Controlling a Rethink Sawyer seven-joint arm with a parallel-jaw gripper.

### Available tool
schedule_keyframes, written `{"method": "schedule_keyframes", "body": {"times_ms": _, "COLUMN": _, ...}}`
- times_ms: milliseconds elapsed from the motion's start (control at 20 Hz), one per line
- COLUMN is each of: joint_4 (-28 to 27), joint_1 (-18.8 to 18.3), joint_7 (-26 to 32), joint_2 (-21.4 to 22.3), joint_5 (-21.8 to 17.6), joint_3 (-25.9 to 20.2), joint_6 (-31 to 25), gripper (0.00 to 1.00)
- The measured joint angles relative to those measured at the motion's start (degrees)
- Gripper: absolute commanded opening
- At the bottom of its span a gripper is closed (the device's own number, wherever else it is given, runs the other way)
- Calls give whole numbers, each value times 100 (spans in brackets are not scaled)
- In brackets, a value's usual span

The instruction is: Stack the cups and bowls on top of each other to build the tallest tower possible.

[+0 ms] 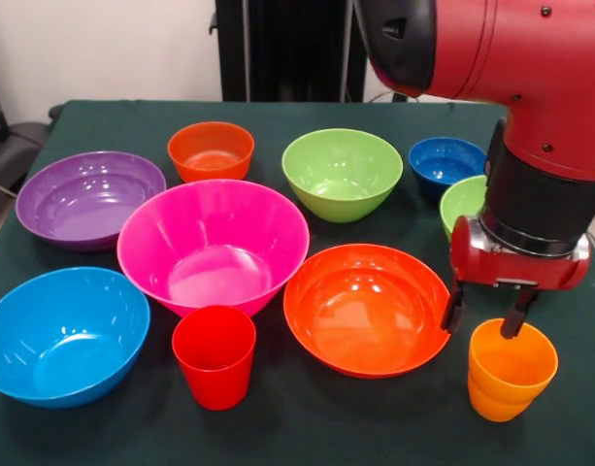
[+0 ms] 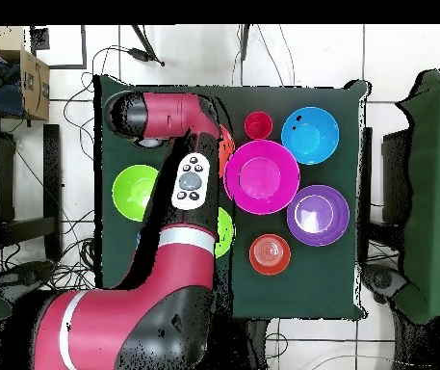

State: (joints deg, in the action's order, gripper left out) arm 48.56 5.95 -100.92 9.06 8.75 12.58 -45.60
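hovering just above the orange cup [image 1: 512,370] at the table's [image 1: 307,427] front edge, the gripper [image 1: 485,314] hangs with fingers spread, empty, beside the large orange-red bowl [image 1: 367,308]

- In the front view we look from low and close across the table [image 1: 307,427], the arm [image 1: 530,87] coming down from above.
- In the overhead view we look straight down from high up, taking in the whole table [image 2: 344,279] and the floor around it.
- Both views share the pink bowl [image 1: 213,243] [image 2: 261,176], turned half round between them.
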Motion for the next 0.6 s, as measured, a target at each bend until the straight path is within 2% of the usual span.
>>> {"method": "schedule_keyframes", "body": {"times_ms": 600, "joint_4": 124, "joint_1": 200, "joint_7": -18, "joint_2": 1, "joint_5": 5, "joint_3": 2, "joint_6": 517, "gripper": 100}}
